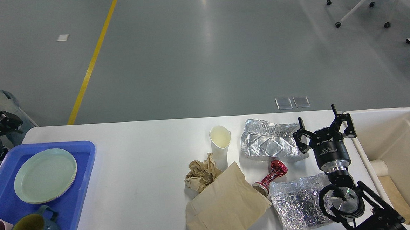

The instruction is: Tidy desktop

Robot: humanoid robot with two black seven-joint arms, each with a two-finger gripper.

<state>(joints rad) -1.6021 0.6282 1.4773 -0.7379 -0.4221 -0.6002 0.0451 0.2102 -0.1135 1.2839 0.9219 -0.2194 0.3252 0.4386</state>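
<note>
Right gripper [323, 125], fingers spread and empty, hovers beside the foil tray [269, 144] on the desktop [141, 174]; best lowered squarely over the tray's right rim before pinching.

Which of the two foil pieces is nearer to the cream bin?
The crumpled foil sheet at the near edge; the foil tray lies farther back, left of the right gripper.

light: bright, even | glare: floor [204, 10] | shadows: soft | focus: sharp, left edge blurred
</note>
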